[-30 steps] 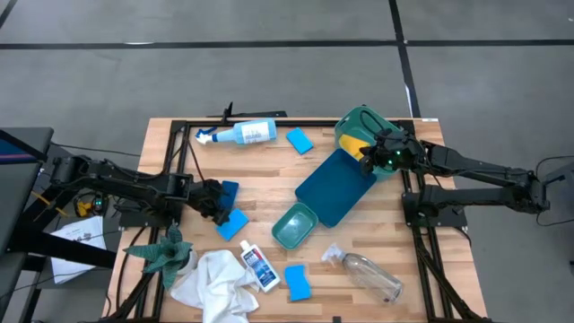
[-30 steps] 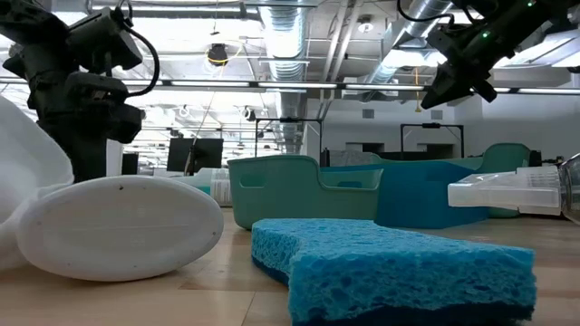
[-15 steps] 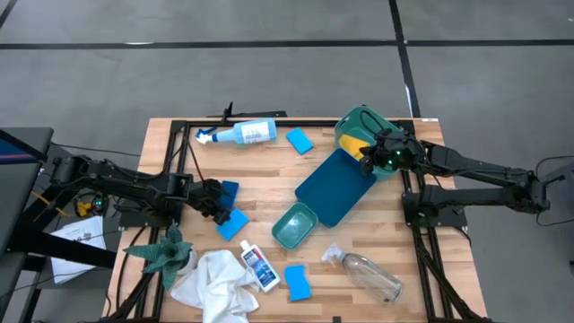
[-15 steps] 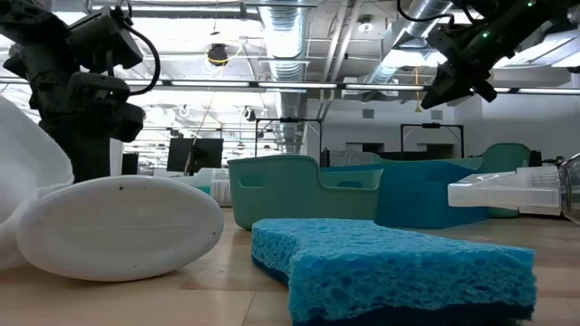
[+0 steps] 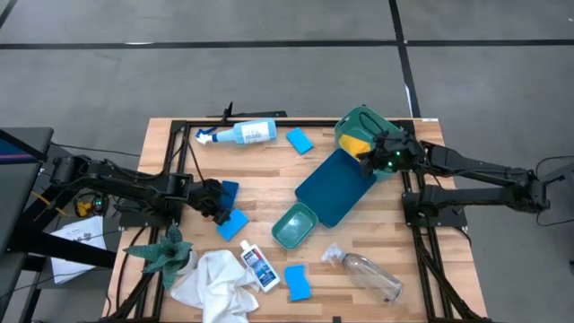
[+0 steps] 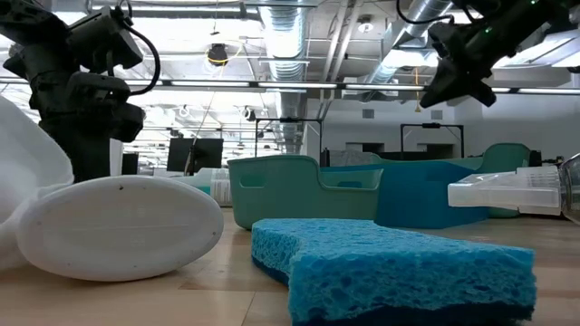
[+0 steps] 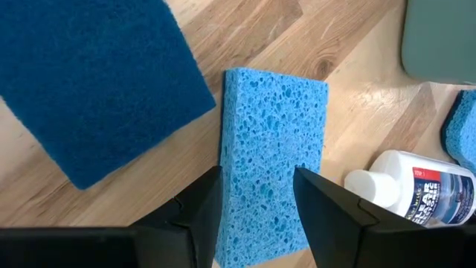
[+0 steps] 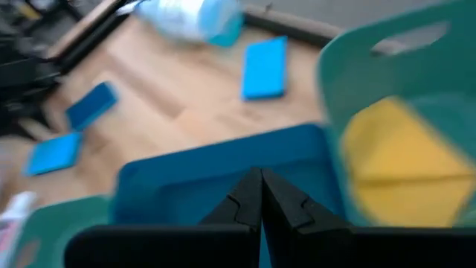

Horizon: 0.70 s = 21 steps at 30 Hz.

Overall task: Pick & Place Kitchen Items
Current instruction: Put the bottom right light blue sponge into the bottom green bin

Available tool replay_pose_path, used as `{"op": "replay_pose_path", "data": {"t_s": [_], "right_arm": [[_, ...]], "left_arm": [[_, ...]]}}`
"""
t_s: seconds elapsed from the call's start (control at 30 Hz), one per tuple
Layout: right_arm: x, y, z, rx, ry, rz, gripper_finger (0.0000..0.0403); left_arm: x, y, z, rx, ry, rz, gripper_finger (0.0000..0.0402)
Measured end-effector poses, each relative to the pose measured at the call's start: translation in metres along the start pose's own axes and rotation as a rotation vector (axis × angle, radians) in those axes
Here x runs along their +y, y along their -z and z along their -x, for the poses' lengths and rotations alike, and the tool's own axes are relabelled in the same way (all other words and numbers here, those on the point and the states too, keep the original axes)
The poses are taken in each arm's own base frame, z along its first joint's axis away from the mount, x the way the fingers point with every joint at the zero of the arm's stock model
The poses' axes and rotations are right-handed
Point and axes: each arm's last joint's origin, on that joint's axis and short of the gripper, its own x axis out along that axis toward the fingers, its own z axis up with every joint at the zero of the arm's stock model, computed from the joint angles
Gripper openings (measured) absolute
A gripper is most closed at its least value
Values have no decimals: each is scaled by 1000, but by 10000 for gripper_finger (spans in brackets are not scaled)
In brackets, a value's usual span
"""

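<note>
Left gripper [image 5: 218, 208] sits low at the table's left-middle, fingers [image 7: 195, 216] spread with a gap, straddling the end of a light blue sponge [image 7: 271, 156] lying flat on the wood. Fingers not closed on it, nothing held. Just beside that sponge lies a darker blue pad [image 7: 97, 82], flat, edges near but apart. Small blue-labelled white bottle [image 7: 416, 190] lies on its side close by; in the high view it rests next to the white cloth [image 5: 213, 280] at the near left edge.

Right gripper [image 5: 384, 154] hangs over the far right side, above the seam between the blue tray [image 5: 334, 184] and the green bin [image 5: 366, 121]. Its fingertips look pressed together in the right wrist view, holding nothing, though that view is blurry so probably shut rather than certainly. Yellow oblong pad [image 5: 353, 144] lies inside the green bin, just beside the gripper.

Other items: spray bottle [image 5: 242, 133] on its side at the far left edge; another blue sponge [image 5: 300, 140] near it; a third sponge [image 5: 297, 282] at the near middle; clear plastic bottle [image 5: 366, 273] lying at near right; small green tub [image 5: 295, 224] touching the blue tray's near corner. Green spiky plant [image 5: 165, 254] sits at the left edge by the cloth.
</note>
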Motion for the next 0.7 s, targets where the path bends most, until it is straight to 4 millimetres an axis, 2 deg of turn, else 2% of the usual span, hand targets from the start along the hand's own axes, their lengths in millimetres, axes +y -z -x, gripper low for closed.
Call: {"op": "replay_pose_path", "data": {"t_s": [0.27,0.47,0.7], "right_arm": [[29,22,8,175,-211,-160,0],[54,49,15,354,-255,-299,0],[100,78,17,435,-300,-417,0]], "left_arm": [[-3,-2,0,-20,30,-3,163],[-12,-8,1,-79,125,-18,163],[-30,-17,6,-142,335,-74,163]]}}
